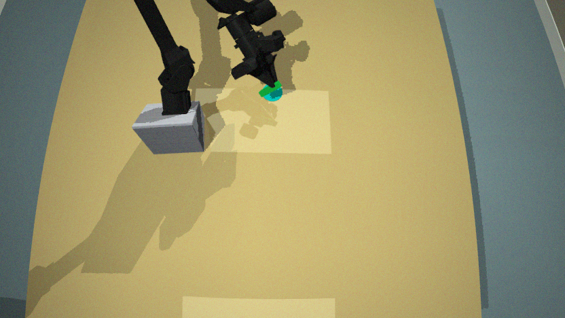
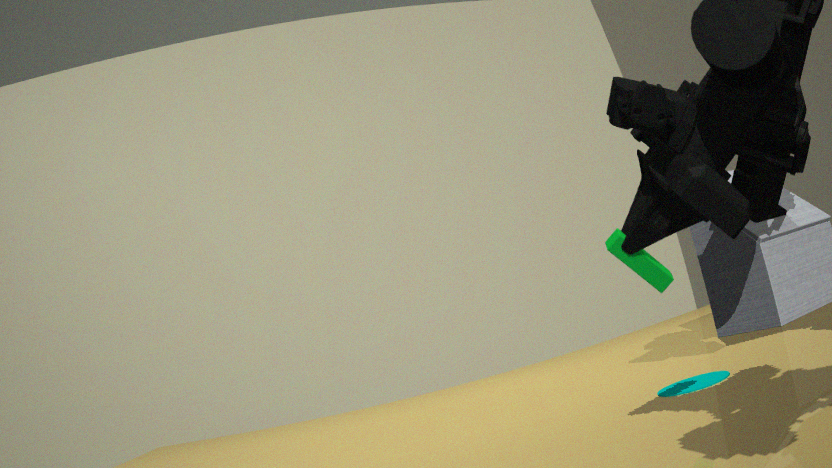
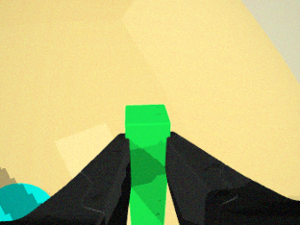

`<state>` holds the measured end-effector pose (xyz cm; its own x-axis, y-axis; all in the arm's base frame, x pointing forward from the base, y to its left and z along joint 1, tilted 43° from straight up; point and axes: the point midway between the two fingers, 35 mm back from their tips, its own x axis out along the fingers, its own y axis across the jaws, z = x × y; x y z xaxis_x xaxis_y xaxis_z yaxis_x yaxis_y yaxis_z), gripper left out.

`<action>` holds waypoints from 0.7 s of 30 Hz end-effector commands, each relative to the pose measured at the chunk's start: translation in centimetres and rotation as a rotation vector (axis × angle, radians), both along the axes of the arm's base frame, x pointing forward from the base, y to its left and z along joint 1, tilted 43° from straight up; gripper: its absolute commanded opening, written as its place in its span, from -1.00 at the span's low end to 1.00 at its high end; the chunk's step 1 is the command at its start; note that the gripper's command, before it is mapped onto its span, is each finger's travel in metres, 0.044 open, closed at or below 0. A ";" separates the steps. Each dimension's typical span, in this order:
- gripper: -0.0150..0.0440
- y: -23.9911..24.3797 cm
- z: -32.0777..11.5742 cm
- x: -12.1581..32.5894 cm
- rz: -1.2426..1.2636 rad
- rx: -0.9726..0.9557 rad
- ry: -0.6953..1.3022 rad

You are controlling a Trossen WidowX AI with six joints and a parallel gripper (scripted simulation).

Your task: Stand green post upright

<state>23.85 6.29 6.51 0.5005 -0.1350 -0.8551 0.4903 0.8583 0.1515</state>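
Observation:
The green post (image 1: 265,92) (image 2: 650,272) (image 3: 148,144) is in the air, tilted, with its free long end lower, as the exterior view shows. My gripper (image 1: 274,84) (image 2: 629,250) (image 3: 146,142) is shut on the post near its upper end. The cyan circle (image 1: 272,98) (image 2: 706,381) (image 3: 36,194) lies flat on the table below the post, with a dark shadow on part of it. In the top view the post overlaps the circle; in the wrist view the circle is at the lower left, partly hidden by a finger.
The arm's grey base block (image 1: 177,138) (image 2: 800,273) stands left of the circle in the top view and behind it at the right in the exterior view. Arm shadows and pale light patches lie on the yellow table (image 1: 355,217) (image 2: 465,430).

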 end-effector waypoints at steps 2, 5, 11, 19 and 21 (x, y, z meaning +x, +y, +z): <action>-0.42 0.0 0.0 -0.1 -0.012 -0.007 -0.029; -0.42 0.0 0.1 -0.1 -0.020 -0.010 -0.049; -0.42 0.1 0.3 -0.1 -0.036 -0.014 -0.089; -0.42 0.2 0.6 -0.1 -0.057 -0.017 -0.143; -0.42 0.2 0.7 -0.1 -0.063 -0.017 -0.157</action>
